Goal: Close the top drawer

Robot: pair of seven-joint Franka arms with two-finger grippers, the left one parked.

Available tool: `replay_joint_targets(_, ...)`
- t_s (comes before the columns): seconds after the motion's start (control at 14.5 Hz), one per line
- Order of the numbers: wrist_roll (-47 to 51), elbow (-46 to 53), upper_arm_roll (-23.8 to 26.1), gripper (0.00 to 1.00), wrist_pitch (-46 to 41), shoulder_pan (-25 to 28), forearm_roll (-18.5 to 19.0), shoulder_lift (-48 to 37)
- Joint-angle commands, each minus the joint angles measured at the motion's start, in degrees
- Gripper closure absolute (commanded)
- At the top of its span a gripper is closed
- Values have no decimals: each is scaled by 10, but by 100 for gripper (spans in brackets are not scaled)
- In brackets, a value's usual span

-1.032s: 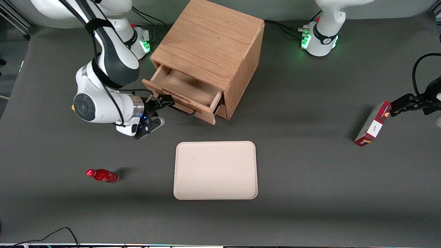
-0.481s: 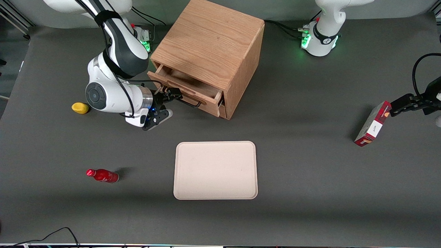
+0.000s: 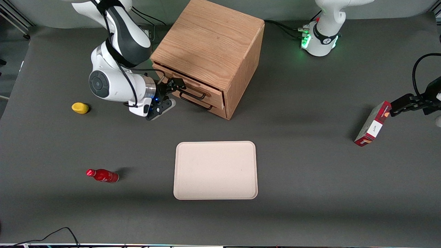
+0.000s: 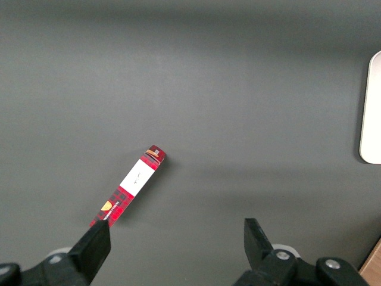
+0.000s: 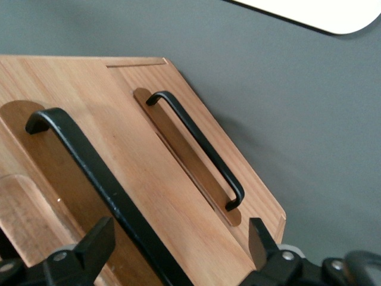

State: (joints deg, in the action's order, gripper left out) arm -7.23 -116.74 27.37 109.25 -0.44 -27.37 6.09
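Note:
The light oak cabinet [image 3: 210, 38] stands at the back of the table. Its top drawer [image 3: 203, 90] is pushed in, its front about flush with the cabinet front. My right gripper [image 3: 173, 93] is right in front of that drawer, at the working arm's end of its front. It is open, and the top drawer's black wire handle [image 3: 191, 95] runs between the spread fingers without being clamped. In the right wrist view the gripper [image 5: 178, 253] straddles that handle [image 5: 89, 170] on the drawer front [image 5: 36, 161]. The lower drawer's handle [image 5: 199, 149] lies beside it.
A beige tray [image 3: 216, 170] lies nearer the camera than the cabinet. A yellow object [image 3: 80, 107] and a red bottle [image 3: 102, 175] lie toward the working arm's end. A red box [image 3: 373, 124] stands toward the parked arm's end, also in the left wrist view [image 4: 128, 186].
The top drawer has slid from wide open to about flush. My gripper moved with it toward the cabinet, staying open. The yellow object, mostly hidden by the arm at first, now shows fully.

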Motion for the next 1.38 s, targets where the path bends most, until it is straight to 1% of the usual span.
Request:
replay_joint_targets(0.0,7,-34,8,0,11,0,-24,-37)
replay_joint_targets(0.07,7,-38,8,0,11,0,-36,-40)
replay_joint_targets(0.14,7,-38,11,0,13,1,-37,-42)
replay_joint_targets(0.41,6,-30,10,0,14,0,-37,-40)
replay_joint_targets(0.55,6,-7,8,0,13,-2,-29,-31)
replay_joint_targets(0.83,9,63,0,0,-15,-5,14,-30)
replay_joint_targets(0.96,20,127,-10,0,-61,-5,53,-30)
replay_joint_targets(1.17,132,255,-15,0,-155,-4,93,-30)
replay_joint_targets(1.31,229,344,-15,0,-233,-3,151,-32)
